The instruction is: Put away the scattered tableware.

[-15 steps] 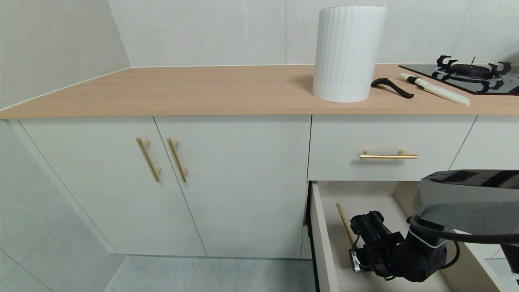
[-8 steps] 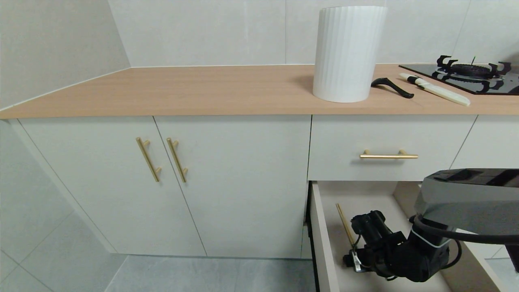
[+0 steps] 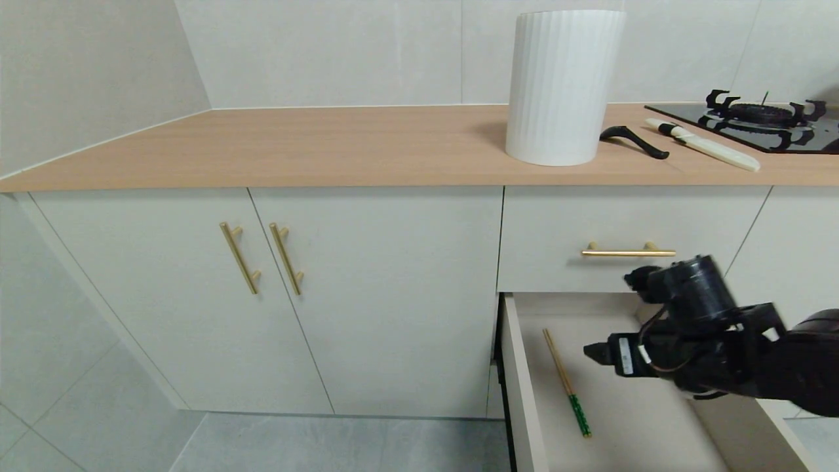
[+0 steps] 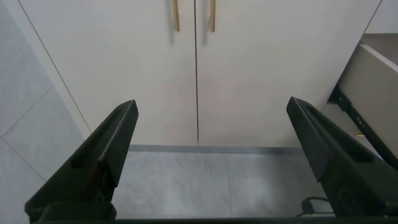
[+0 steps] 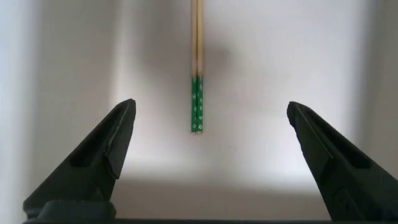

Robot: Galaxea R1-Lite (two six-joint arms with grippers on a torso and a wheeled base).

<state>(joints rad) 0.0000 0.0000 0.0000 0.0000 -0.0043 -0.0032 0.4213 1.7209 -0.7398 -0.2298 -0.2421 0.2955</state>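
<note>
A pair of wooden chopsticks [image 3: 567,383] with green ends lies on the floor of the open lower drawer [image 3: 521,387], close to its left wall. My right gripper [image 3: 600,352] hangs above the drawer, a little to the right of the chopsticks. In the right wrist view its fingers [image 5: 93,162] stand wide apart and empty, with the chopsticks' [image 5: 197,74] green tips between them and well below. My left gripper [image 4: 211,168] is open and empty, low over the floor in front of the cabinet doors [image 4: 199,68].
On the counter stand a tall white ribbed container [image 3: 560,85], a black curved tool [image 3: 634,141], a white knife [image 3: 704,145] and a gas hob [image 3: 754,121]. The upper drawer, with a gold handle [image 3: 628,252], is closed just above the open one.
My right gripper has risen out of the drawer, leaving the chopsticks lying uncovered on the drawer floor.
</note>
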